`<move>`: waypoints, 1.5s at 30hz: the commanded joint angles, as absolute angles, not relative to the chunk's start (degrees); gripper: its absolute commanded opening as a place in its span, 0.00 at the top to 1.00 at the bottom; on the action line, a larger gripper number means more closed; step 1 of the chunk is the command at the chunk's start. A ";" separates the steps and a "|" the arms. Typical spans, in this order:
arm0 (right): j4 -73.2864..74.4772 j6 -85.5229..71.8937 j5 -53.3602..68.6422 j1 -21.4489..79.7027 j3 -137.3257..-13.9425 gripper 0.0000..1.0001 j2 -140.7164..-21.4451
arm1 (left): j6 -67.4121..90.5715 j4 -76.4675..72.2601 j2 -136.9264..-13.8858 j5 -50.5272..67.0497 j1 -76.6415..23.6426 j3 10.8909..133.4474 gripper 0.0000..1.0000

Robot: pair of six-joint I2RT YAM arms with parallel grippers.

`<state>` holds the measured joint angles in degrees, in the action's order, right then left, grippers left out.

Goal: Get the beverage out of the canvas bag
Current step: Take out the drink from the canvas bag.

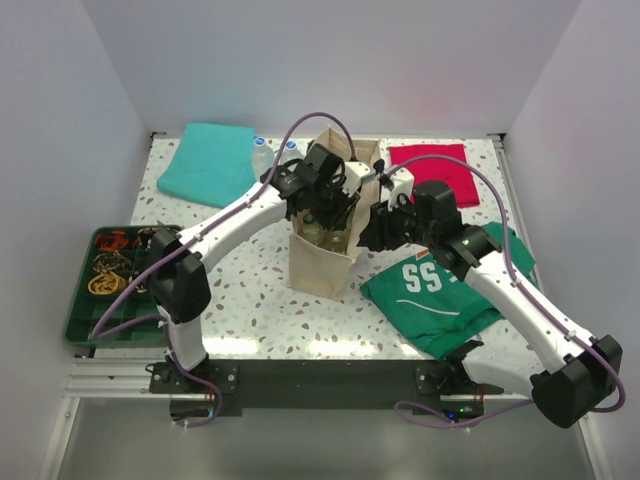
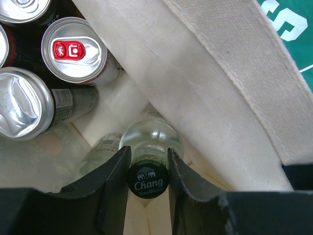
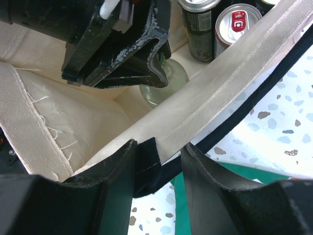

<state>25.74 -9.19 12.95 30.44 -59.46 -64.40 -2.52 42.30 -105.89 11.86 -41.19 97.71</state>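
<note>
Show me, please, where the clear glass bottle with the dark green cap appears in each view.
Top external: hidden inside the beige canvas bag, under the left gripper.
Left wrist: bottom centre, the glass bottle, its cap between the left gripper's fingers.
Right wrist: upper centre, its shoulder under the left gripper.
Shared landmark: the canvas bag's walls.

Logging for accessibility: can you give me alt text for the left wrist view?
The left gripper clamps the black cap of a clear Chang bottle standing inside the bag. Cans stand beside it at upper left; a green jersey shows outside the bag, top right.
</note>
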 commanded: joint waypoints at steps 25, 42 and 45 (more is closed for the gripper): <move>22.76 -9.93 11.87 30.59 -58.89 0.55 -63.46 | -3.08 43.59 -98.88 10.73 -41.31 111.62 1.00; 22.68 -9.93 11.42 30.59 -59.15 0.55 -63.63 | -3.16 44.47 -96.07 8.96 -41.31 116.01 1.00; 22.59 -10.11 11.34 30.59 -59.06 0.55 -63.55 | -3.34 44.82 -95.28 8.79 -41.31 117.24 1.00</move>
<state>24.36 -9.85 12.73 30.44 -58.87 -64.12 -2.63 49.71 -101.62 8.73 -41.39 110.93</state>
